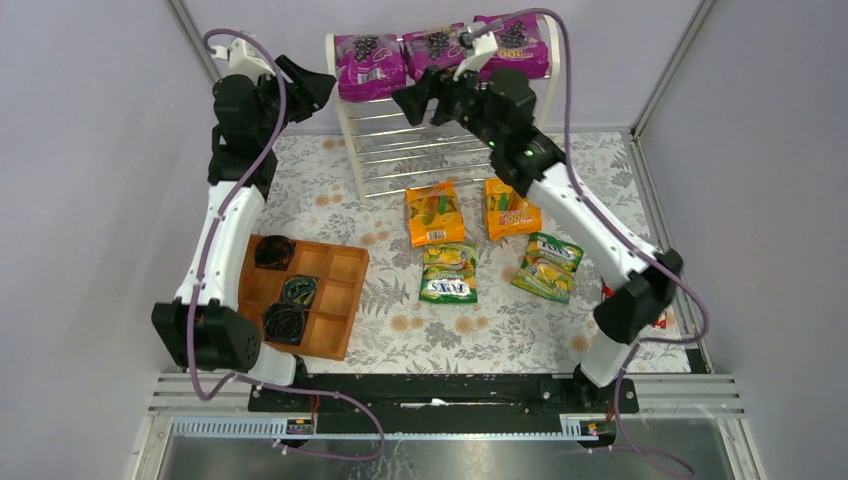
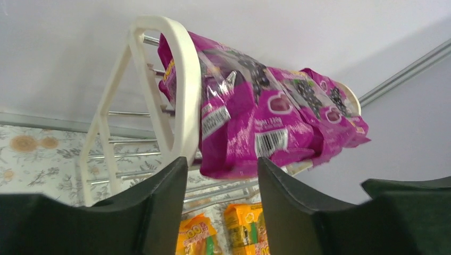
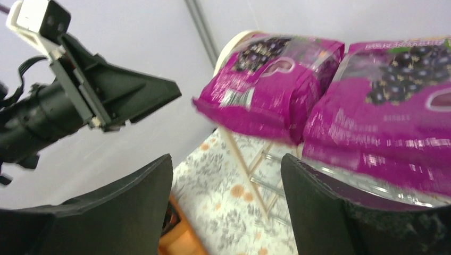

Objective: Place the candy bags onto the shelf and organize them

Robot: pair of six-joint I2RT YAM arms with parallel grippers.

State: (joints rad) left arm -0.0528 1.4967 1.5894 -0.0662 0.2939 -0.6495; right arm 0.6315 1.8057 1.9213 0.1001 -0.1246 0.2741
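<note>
Three purple candy bags (image 1: 368, 65) (image 1: 432, 50) (image 1: 515, 45) lie side by side on the top tier of the white shelf (image 1: 345, 125). On the table in front of the shelf lie two orange bags (image 1: 434, 213) (image 1: 510, 209) and two green-yellow FOXS bags (image 1: 449, 272) (image 1: 548, 266). My left gripper (image 1: 318, 85) hovers open just left of the shelf's top, nothing between its fingers; its wrist view looks up at the leftmost purple bag (image 2: 250, 133) beside the side panel (image 2: 183, 79). My right gripper (image 1: 408, 100) is open and empty in front of the top tier, below the purple bags (image 3: 271, 85) (image 3: 388, 117).
A brown wooden compartment tray (image 1: 340, 300) with dark coiled items stands at the near left. The left gripper is at the shelf's left end, the right one in front of the top tier; the left gripper (image 3: 133, 95) shows in the right wrist view. Grey walls enclose the floral-patterned table.
</note>
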